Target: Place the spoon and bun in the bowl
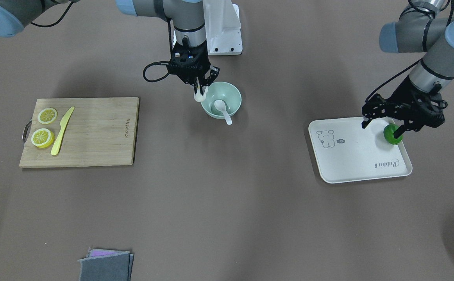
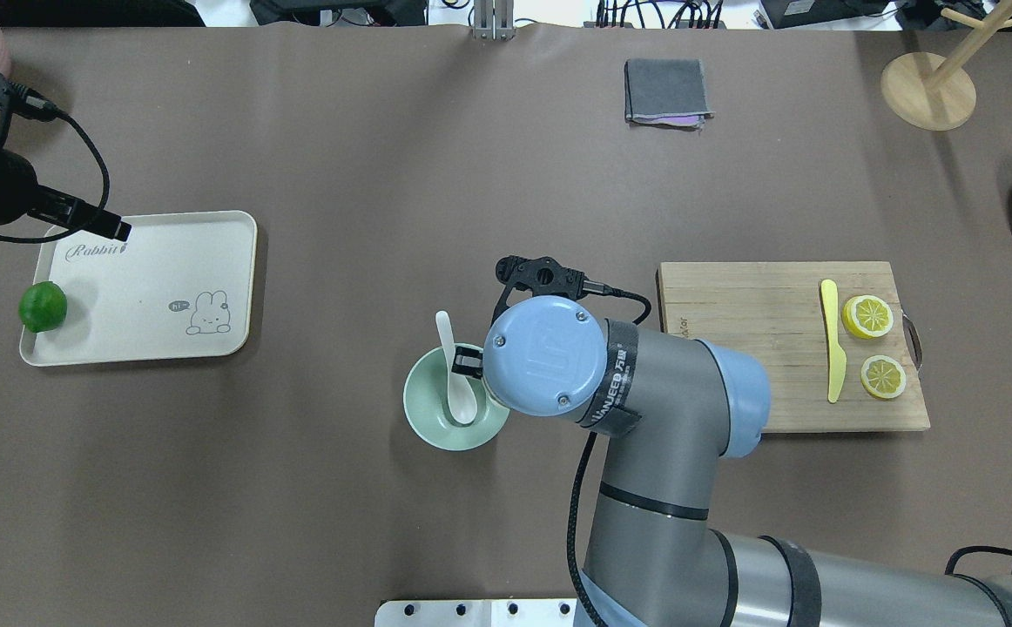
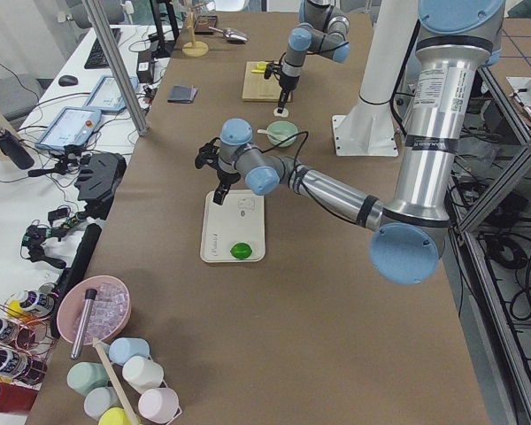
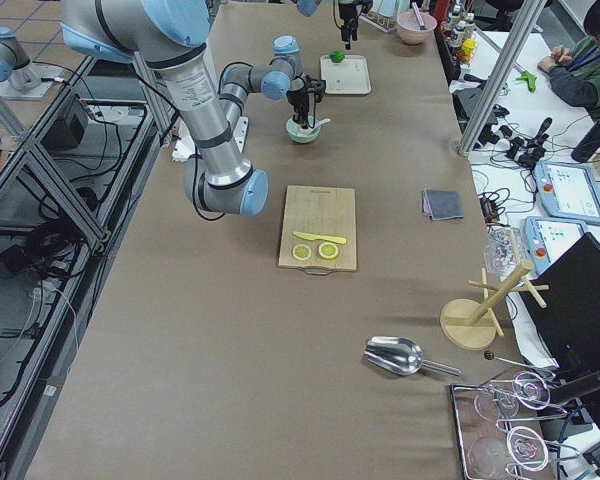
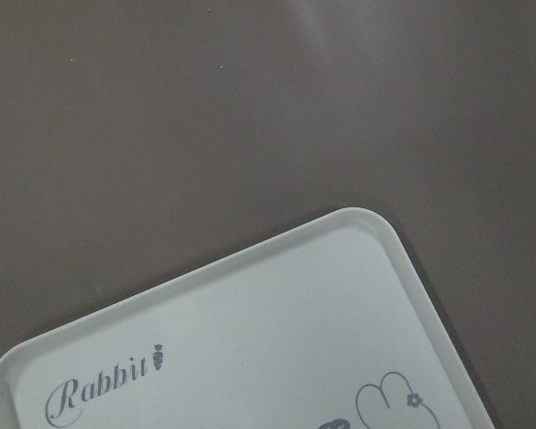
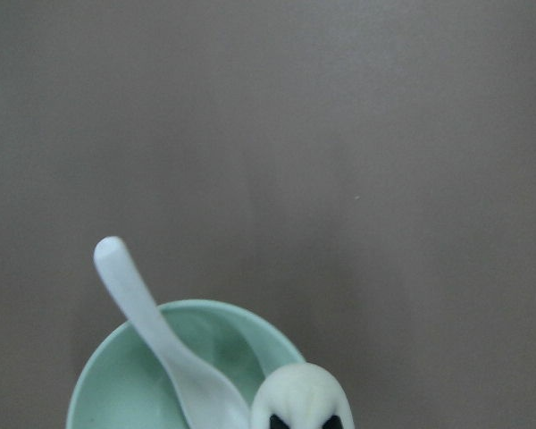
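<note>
The round pale mint-green bowl (image 1: 234, 95) stands on the brown table. The small white ceramic-style soup spoon (image 1: 220, 106) already lies in it, scoop at the bottom, its short handle leaning on the rim and jutting out on the side away from the robot. The right gripper (image 1: 200, 92) points straight down at the bowl's rim on the robot's right, its jaws narrowed on the small round white steamed bun (image 1: 199, 97), which hangs at that rim and is not yet inside. The right wrist view shows the bun pinched between dark fingertips, just beside the spoon's scoop. Well off to the robot's left of the bowl lies a white rectangular plastic tray (image 1: 352, 164) printed with a rabbit. The left gripper (image 1: 380, 130) hovers over the tray with jaws spread wide and nothing between them, and a round green lime (image 1: 390, 133) sits at the tray's side farthest from the bowl. Well off to the robot's right of the bowl lies a rectangular bamboo cutting board (image 1: 94, 132) bearing two yellow lemon slices (image 1: 47, 115) and a flat yellow plastic knife (image 1: 62, 130) just beside them. A folded grey cloth (image 1: 106, 266) lies far from the bowl, toward the operators' edge of the table.
</note>
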Motion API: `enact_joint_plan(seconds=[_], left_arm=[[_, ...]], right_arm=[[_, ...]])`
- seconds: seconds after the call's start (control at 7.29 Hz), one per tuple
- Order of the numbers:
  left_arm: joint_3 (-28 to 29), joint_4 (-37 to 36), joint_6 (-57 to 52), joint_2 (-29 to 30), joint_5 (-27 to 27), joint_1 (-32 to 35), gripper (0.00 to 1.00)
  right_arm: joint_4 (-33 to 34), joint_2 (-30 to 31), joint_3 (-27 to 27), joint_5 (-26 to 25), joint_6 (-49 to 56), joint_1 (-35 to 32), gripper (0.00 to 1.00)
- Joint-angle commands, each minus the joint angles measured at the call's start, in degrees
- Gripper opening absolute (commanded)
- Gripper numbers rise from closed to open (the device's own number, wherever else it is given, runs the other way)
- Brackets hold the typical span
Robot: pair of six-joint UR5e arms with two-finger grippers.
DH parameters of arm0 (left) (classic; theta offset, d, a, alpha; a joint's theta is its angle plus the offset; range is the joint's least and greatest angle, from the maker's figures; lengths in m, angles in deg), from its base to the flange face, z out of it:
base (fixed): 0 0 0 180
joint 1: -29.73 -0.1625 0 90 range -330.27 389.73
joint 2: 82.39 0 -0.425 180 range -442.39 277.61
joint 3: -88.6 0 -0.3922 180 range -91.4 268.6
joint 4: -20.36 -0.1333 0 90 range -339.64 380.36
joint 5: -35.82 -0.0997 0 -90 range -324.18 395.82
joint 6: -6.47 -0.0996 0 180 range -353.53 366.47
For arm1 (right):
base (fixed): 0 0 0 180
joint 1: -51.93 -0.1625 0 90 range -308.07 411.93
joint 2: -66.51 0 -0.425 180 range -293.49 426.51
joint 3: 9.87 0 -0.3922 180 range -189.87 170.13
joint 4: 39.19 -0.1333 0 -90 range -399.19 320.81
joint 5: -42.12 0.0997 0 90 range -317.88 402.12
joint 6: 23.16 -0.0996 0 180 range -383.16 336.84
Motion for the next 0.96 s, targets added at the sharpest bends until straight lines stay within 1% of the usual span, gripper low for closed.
enact_joint_plan(seconds=[0.0,0.14,0.27,0.55,0.69,0.82], left_arm=[[0.5,0.0,-0.1,-0.1,0.1,0.0,0.99],[0.6,0.0,-0.1,-0.1,0.1,-0.1,0.99],[0.6,0.0,-0.1,-0.1,0.1,-0.1,0.99],[0.6,0.0,-0.1,-0.1,0.1,-0.1,0.99],[0.4,-0.4,-0.1,-0.1,0.2,-0.2,0.99],[0.4,-1.0,-0.1,-0.1,0.1,-0.1,0.99]], right_arm=[[-0.2,-3.8,-2.2,-0.4,-0.1,1.2,0.27],[-0.3,-5.2,-3.0,-0.4,-0.8,1.3,0.72],[-0.3,-5.9,-3.6,-0.4,-2.6,1.4,0.99],[-0.7,-6.1,-3.4,-0.4,-2.5,0.9,1.0],[-0.7,-6.1,-2.9,0.0,-1.9,-0.6,1.0],[-0.6,-5.7,-2.9,1.3,-0.8,-3.6,1.0]])
